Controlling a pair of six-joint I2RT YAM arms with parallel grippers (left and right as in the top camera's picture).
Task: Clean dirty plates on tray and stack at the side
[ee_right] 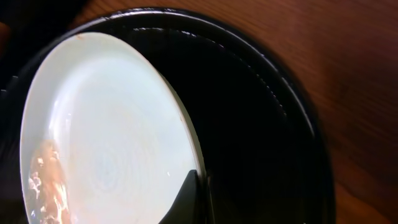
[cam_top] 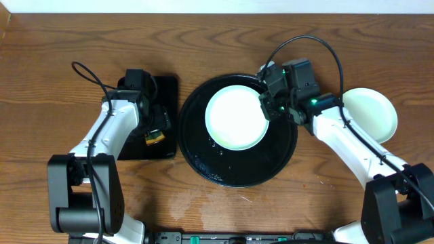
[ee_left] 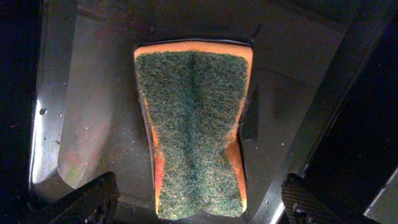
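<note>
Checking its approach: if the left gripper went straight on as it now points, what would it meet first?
Probably the sponge, centred ahead of the open left gripper, lying on the rectangular black tray; how far is unclear.

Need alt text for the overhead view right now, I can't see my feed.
A pale plate is held up over the round black tray at centre, with the right arm's fingers shut on its right rim. The left arm's fingers hang open over a sponge on a small rectangular tray at left; a second plate lies on the table at right.
</note>
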